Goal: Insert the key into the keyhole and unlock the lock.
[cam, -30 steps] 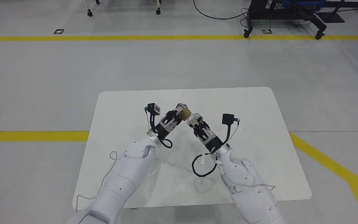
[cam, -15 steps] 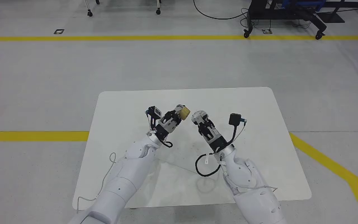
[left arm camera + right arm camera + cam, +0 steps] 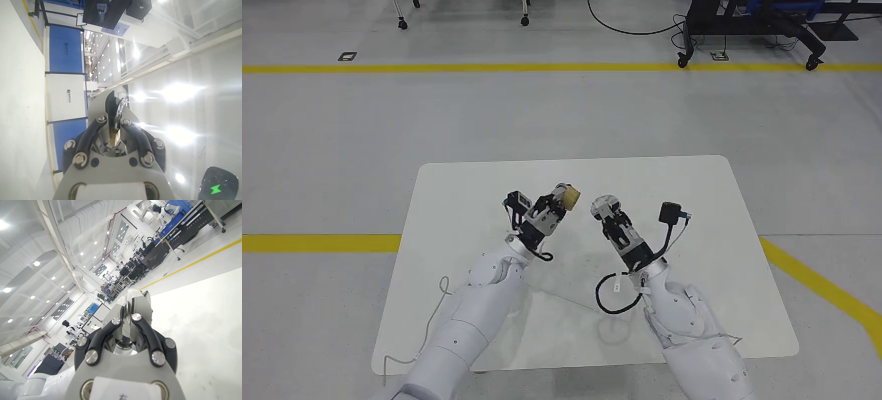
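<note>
Lettering ran across a white panel [image 3: 66, 98] and the blue panel [image 3: 64, 54] next to it, both standing at the room's far side in the left wrist view. A dark rounded object [image 3: 217, 184] in the same view bore a green zigzag mark. A white label [image 3: 122, 391] at the base of the right arm's wrist carried a dark character, cut off.

The left tool [image 3: 562, 197] was clenched on the lock [image 3: 571, 199], a brass-coloured body held out over the middle of the white surface [image 3: 712, 190]. In the left wrist view its brass edge sat deep between the fingers [image 3: 108, 103], with a silver metal part farther out toward their tips. The right tool [image 3: 598, 207] was closed on the key [image 3: 128, 308], a small silver piece pinched edge-on between its own fingers [image 3: 141, 307]. The two tools faced each other, tips near but apart, with bare surface showing between lock and key. The keyhole could not be made out. A yellow line [image 3: 542, 68] crossed the floor beyond the surface.
</note>
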